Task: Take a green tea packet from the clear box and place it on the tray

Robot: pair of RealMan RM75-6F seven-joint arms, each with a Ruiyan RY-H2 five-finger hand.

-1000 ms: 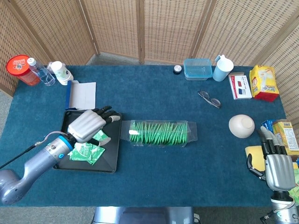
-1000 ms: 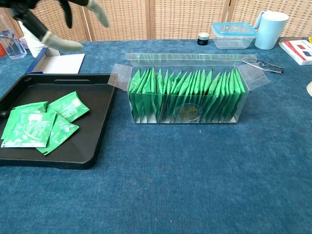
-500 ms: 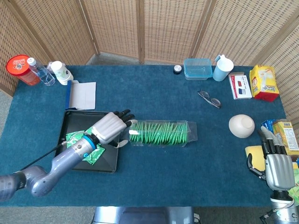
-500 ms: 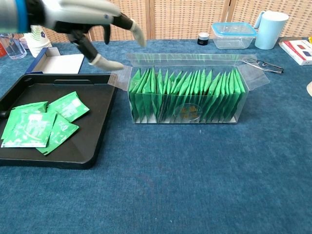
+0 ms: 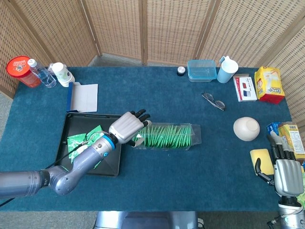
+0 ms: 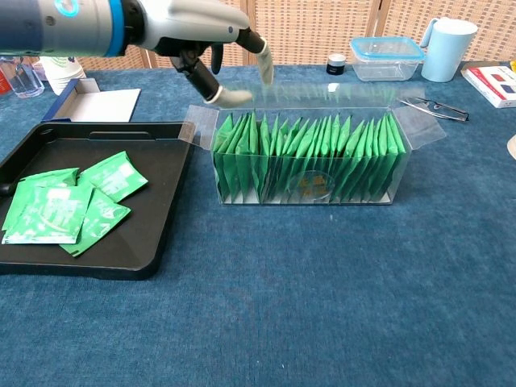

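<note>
A clear box (image 6: 310,153) (image 5: 164,137) stands mid-table with a row of upright green tea packets (image 6: 322,149) inside. My left hand (image 6: 205,36) (image 5: 127,127) hovers over the box's left end with fingers spread and nothing in it. Left of the box lies the black tray (image 6: 153,234) (image 5: 113,162), with several green packets (image 6: 60,205) flat in it. My right hand (image 5: 285,174) rests at the table's front right edge, empty, fingers straight; the chest view does not show it.
Behind the box are glasses (image 5: 213,101), a lidded container (image 5: 201,69) and a white mug (image 5: 227,69). A white bowl (image 5: 246,128) and snack boxes (image 5: 269,85) sit at right. Bottles (image 5: 42,73) and an open blue-white box (image 5: 83,97) lie beyond the tray.
My left hand has travelled right, from above the tray to over the left end of the clear box, still empty. The right hand drew back slightly toward the table's edge.
</note>
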